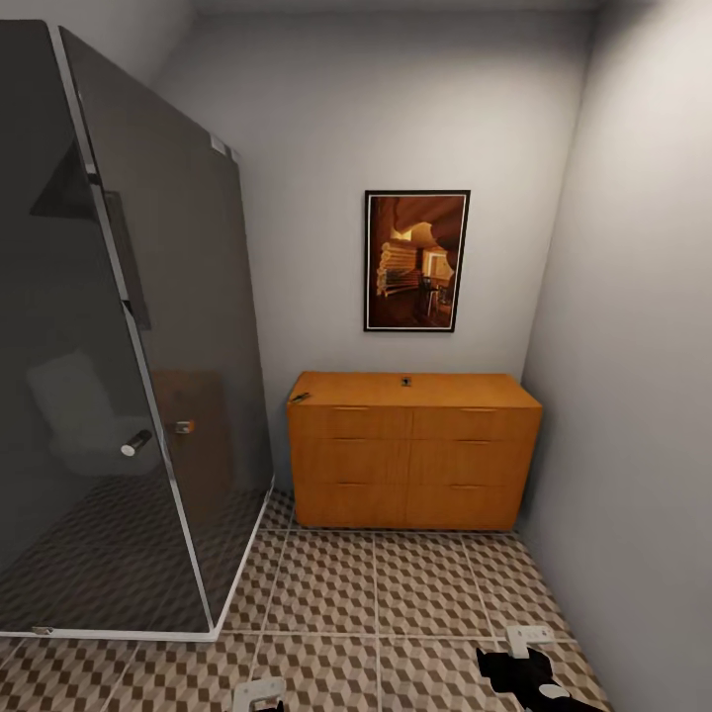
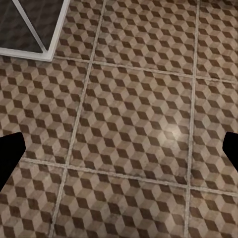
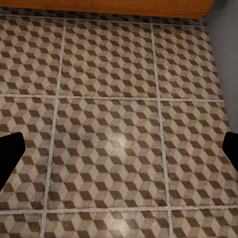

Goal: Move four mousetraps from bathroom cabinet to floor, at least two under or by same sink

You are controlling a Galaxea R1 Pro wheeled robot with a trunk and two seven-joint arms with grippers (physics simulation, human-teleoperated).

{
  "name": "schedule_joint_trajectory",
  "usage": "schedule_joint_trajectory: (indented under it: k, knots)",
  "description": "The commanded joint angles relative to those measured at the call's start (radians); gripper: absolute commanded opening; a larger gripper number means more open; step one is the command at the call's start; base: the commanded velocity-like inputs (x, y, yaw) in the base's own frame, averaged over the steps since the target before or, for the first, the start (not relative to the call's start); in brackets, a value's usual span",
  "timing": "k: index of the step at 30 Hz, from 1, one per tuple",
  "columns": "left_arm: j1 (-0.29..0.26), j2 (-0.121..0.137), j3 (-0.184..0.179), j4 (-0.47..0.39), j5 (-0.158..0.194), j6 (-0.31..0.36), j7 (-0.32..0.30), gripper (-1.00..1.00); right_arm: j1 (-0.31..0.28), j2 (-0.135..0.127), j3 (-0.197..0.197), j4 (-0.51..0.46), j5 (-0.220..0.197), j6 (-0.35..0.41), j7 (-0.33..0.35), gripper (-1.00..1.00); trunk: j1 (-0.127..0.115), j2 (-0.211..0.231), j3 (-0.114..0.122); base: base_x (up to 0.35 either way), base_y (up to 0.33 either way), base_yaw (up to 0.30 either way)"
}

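Hovering over the cube-patterned brown and cream tiled bathroom floor (image 2: 134, 129), my left tool (image 2: 119, 153) is spreading its dark fingers wide, holding nothing; my right tool (image 3: 119, 153) is doing likewise. Ahead, the orange-brown wooden cabinet (image 1: 413, 463) is standing against the grey wall, one small dark mousetrap (image 1: 405, 380) lying on its flat top, another mousetrap (image 1: 299, 398) at its left edge. Open tiles are lying between me and it, beside the smoked-glass shower enclosure (image 1: 129, 346).
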State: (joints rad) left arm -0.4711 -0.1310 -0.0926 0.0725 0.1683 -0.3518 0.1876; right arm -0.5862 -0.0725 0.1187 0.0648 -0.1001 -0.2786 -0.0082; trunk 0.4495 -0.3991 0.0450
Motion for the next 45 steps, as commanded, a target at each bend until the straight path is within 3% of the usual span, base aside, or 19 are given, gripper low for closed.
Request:
schedule_joint_trajectory:
  k: [1, 14, 45]
  knots:
    - [-0.001, 0.000, -0.009, 0.004, 0.009, -0.007, 0.001, 1.00, -0.001, 0.000, 0.009, 0.004, -0.010, -0.007, 0.000, 1.00, 0.000, -0.001, 0.000, 0.000, 0.000, 0.000]
    - [-0.001, 0.006, -0.009, 0.004, 0.008, -0.006, -0.002, 1.00, -0.001, 0.000, 0.009, 0.004, -0.010, -0.007, 0.000, 1.00, 0.000, -0.001, 0.000, 0.011, 0.000, 0.000]
    - [-0.001, 0.010, -0.009, 0.004, 0.005, -0.004, 0.000, 1.00, -0.001, 0.000, 0.009, 0.004, -0.010, -0.007, 0.000, 1.00, 0.000, -0.001, 0.000, 0.318, -0.002, 0.000]
